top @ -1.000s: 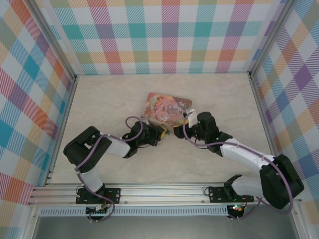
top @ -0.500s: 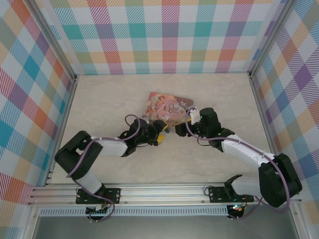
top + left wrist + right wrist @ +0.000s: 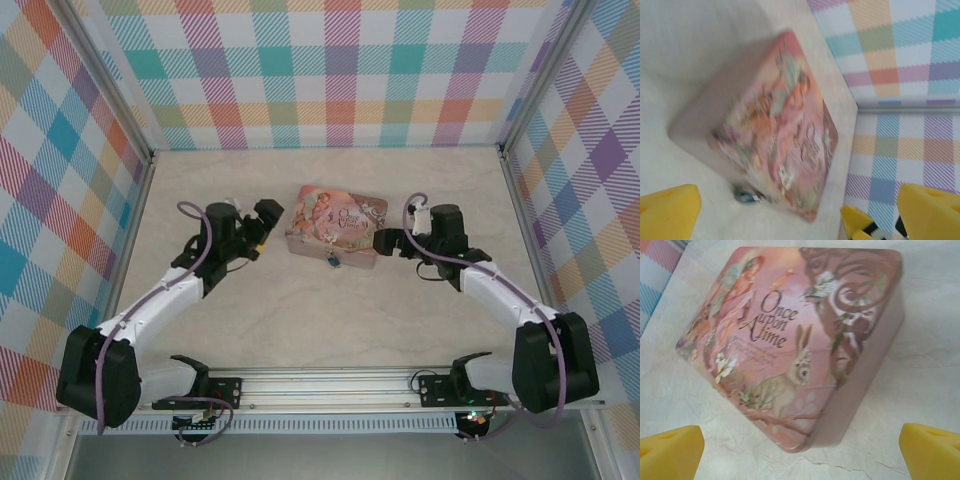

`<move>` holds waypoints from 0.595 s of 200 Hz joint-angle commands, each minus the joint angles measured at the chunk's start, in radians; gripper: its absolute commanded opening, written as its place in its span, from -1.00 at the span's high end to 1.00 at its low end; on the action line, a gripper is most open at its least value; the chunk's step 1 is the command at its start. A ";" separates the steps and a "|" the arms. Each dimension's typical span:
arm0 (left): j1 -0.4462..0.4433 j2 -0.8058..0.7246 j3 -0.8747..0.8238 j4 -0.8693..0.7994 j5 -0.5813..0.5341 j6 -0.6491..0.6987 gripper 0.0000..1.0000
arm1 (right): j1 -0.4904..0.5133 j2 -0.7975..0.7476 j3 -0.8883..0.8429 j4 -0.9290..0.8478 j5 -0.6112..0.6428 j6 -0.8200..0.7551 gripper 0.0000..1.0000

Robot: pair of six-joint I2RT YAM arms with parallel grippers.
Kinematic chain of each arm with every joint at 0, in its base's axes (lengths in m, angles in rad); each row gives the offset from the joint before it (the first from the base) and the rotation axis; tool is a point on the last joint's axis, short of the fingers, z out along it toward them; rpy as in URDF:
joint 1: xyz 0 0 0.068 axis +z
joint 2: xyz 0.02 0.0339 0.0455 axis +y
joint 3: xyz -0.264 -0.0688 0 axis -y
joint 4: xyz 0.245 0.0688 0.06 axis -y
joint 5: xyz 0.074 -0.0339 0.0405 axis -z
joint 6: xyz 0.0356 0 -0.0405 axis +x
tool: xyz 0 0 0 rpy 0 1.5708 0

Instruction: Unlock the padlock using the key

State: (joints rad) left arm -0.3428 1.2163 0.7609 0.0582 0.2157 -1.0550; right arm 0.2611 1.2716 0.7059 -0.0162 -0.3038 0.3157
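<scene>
Padlock [image 3: 331,263] hangs from the clasp on the near side of the pink tin [image 3: 336,222]. It is too small to tell which way its long axis runs. A second ago both grippers crowded over it. Now the left gripper [image 3: 264,228] stands off to the tin's left and the right gripper [image 3: 386,243] to its right, each with jaws spread wide and empty. The tabletop is pale and marbled, ringed by pastel plaid walls [image 3: 340,70].

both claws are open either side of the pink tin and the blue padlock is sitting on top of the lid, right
Not on the lid. The padlock hangs from the clasp on the tin's near wall, as the top external view shows. The rest stands: left claw and right claw are open, either side of the tin.
</scene>
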 commanded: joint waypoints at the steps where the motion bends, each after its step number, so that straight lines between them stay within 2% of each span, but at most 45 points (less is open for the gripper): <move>1: 0.045 0.067 0.057 -0.064 0.066 0.151 -1.00 | -0.025 0.070 0.049 0.009 -0.062 0.077 -0.99; 55: 0.045 0.368 0.228 0.009 0.183 0.251 -1.00 | -0.027 0.275 0.172 0.015 -0.091 0.124 -1.00; 83: 0.037 0.477 0.294 0.096 0.334 0.250 -1.00 | -0.026 0.370 0.240 0.019 -0.155 0.116 -0.99; 119: 0.016 0.535 0.326 0.042 0.348 0.287 -1.00 | -0.022 0.449 0.320 0.022 -0.233 0.066 -0.99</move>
State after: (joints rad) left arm -0.3107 1.7321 1.0573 0.0875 0.4934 -0.8093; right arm 0.2359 1.6901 0.9710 -0.0158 -0.4480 0.4141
